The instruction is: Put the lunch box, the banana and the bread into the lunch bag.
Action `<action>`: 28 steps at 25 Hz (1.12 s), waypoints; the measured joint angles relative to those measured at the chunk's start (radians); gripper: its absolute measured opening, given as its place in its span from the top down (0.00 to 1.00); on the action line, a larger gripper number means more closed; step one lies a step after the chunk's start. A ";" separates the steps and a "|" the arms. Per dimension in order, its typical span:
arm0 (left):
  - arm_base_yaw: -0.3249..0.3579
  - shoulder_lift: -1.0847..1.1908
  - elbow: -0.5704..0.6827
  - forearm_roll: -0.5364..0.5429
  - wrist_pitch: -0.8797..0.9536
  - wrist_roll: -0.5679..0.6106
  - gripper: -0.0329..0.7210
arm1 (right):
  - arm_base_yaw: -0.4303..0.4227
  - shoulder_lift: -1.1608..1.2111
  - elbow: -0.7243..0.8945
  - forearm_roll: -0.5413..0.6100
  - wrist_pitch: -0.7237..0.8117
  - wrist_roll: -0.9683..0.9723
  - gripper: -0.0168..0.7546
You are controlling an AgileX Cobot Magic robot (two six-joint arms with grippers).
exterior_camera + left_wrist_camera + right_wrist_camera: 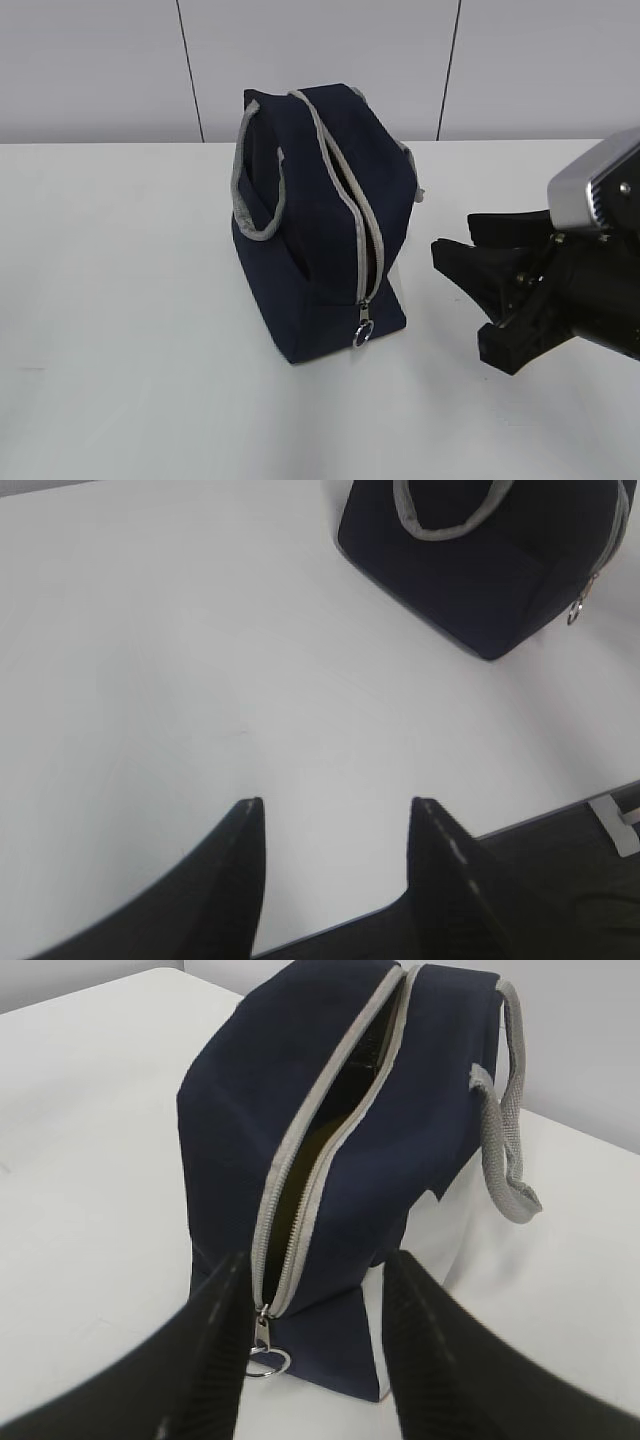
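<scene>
Here the lunch bag [320,220] stands on the white table [120,330], just ahead of the right gripper [312,1360], whose jaws are spread with nothing between them, the zipper pull [266,1358] near its left finger. The left gripper [335,815], also spread and empty, hovers well back from the bag.

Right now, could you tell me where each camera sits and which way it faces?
Exterior view: at a slant from the front, looking down at the lunch bag; the right gripper shows.
Left wrist view: above the table, the bag at top right; left gripper open.
Right wrist view: facing the bag's zipper, open between its fingers.
All three share the bag and its ring pull.
</scene>
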 joint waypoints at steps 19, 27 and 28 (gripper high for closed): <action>0.000 -0.136 0.187 0.000 -0.086 0.009 0.49 | 0.000 0.000 0.000 0.000 0.000 0.000 0.54; 0.000 -0.201 0.223 -0.006 -0.088 0.009 0.49 | 0.000 0.000 0.000 -0.002 -0.001 0.000 0.54; 0.000 -0.203 0.223 -0.006 -0.086 0.009 0.49 | 0.000 0.000 0.000 -0.002 -0.001 0.000 0.54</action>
